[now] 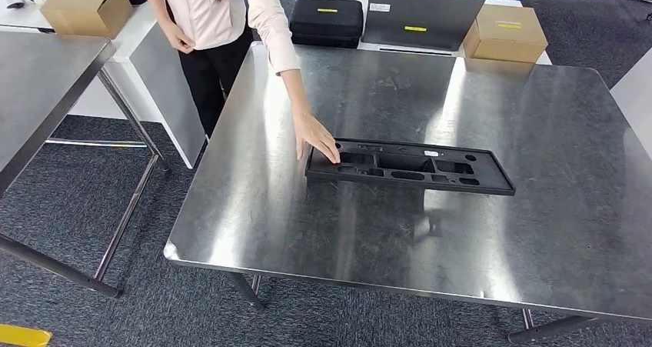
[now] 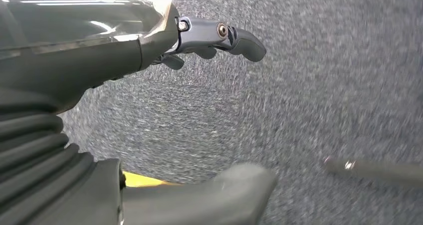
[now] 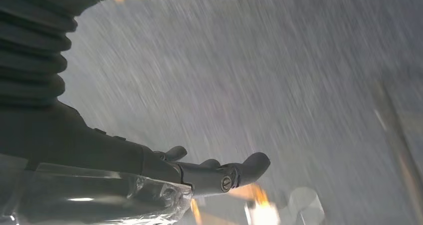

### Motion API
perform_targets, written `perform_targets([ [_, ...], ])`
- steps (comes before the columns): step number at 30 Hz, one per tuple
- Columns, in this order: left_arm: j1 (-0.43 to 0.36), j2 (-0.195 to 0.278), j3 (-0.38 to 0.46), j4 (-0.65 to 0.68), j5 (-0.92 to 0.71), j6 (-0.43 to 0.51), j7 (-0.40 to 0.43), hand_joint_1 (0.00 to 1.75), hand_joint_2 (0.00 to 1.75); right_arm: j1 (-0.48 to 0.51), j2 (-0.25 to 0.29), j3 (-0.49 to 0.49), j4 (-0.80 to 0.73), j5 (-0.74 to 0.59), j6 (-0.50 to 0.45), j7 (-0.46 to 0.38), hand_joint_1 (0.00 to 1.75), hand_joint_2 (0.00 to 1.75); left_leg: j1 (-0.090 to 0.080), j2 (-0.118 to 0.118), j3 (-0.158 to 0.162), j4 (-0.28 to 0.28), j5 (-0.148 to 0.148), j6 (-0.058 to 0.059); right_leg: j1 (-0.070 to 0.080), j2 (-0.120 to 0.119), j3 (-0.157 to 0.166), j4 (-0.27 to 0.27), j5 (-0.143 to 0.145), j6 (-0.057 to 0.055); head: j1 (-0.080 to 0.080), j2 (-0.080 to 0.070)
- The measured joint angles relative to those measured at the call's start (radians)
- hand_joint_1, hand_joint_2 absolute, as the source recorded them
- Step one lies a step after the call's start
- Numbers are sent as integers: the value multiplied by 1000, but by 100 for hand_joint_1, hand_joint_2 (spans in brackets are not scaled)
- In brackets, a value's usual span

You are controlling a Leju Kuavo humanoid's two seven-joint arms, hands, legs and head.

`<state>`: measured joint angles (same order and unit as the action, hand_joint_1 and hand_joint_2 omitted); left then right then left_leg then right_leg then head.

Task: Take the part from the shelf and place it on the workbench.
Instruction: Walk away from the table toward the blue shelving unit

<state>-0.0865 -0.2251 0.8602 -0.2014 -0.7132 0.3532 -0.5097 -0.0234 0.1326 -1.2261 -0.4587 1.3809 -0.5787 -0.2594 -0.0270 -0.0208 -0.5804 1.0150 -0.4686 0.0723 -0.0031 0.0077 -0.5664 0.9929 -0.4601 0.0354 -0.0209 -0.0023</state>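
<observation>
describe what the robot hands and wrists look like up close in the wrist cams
Each wrist wears a dark grey ribbed, bellows-like cover. Past it comes a smooth dark shell with a glossy, clear-wrapped look. The left robot hand has grey metal finger segments joined by a visible screw, ending in rounded dark tips, plus a thick grey thumb. The right robot hand is built the same way.

cardboard boxes (image 1: 86, 5) | black case (image 1: 327, 20) | grey carpet (image 1: 69, 208), blurred | person (image 1: 223, 24)
</observation>
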Motion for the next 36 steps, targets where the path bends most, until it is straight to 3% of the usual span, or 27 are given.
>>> perform_targets([
  [6,6,29,-77,0,-90,-56,40,0,0,-35,-11,-8,153,37,123,119,0,175,0,0,0,0,0,0,0,0,0,0,0,0,0,0],
  [20,15,63,-120,0,-103,-110,41,0,0,-53,-12,1,219,71,159,132,0,175,-3,0,0,1,0,0,-5,0,1,-1,1,1,0,0],
  [23,13,70,-128,0,-113,-117,27,0,0,-60,-19,3,227,60,161,138,0,175,-6,1,2,-4,6,14,-10,0,1,0,2,11,0,0],
  [25,8,72,-134,0,-118,-120,23,0,0,-62,-23,3,231,57,162,146,0,175,-2,4,4,-16,20,27,-9,0,-11,33,-26,13,1,0],
  [28,4,72,-137,0,-123,-121,19,0,0,-62,-24,3,234,64,162,160,0,175,0,8,-2,-21,29,34,-9,-1,-77,211,-130,-3,4,0],
  [29,4,72,-137,0,-124,-121,19,0,0,-62,-25,3,236,67,163,164,0,175,0,10,-7,-21,32,34,-9,-1,-94,263,-152,-3,3,0],
  [30,4,72,-137,0,-125,-121,18,0,0,-61,-25,3,236,69,164,167,0,175,-1,10,-11,-21,35,33,-9,-1,-93,281,-158,1,4,0],
  [31,4,72,-137,0,-125,-121,17,0,0,-61,-25,4,237,70,166,169,0,175,-1,11,-16,-20,39,31,-9,-1,-72,259,-149,9,4,0],
  [33,4,72,-138,0,-127,-121,16,0,0,-64,-25,4,237,70,168,170,0,175,-1,11,-22,-19,46,25,-10,-1,21,120,-112,20,4,0],
  [34,4,72,-138,0,-127,-121,16,0,0,-67,-25,4,237,71,168,170,0,175,-2,11,-26,-17,49,20,-8,-1,67,52,-93,20,4,0],
  [36,3,72,-139,0,-129,-121,16,0,0,-70,-25,5,238,74,168,169,0,175,-5,11,-30,-9,55,11,-5,-1,104,-16,-75,14,2,0],
])
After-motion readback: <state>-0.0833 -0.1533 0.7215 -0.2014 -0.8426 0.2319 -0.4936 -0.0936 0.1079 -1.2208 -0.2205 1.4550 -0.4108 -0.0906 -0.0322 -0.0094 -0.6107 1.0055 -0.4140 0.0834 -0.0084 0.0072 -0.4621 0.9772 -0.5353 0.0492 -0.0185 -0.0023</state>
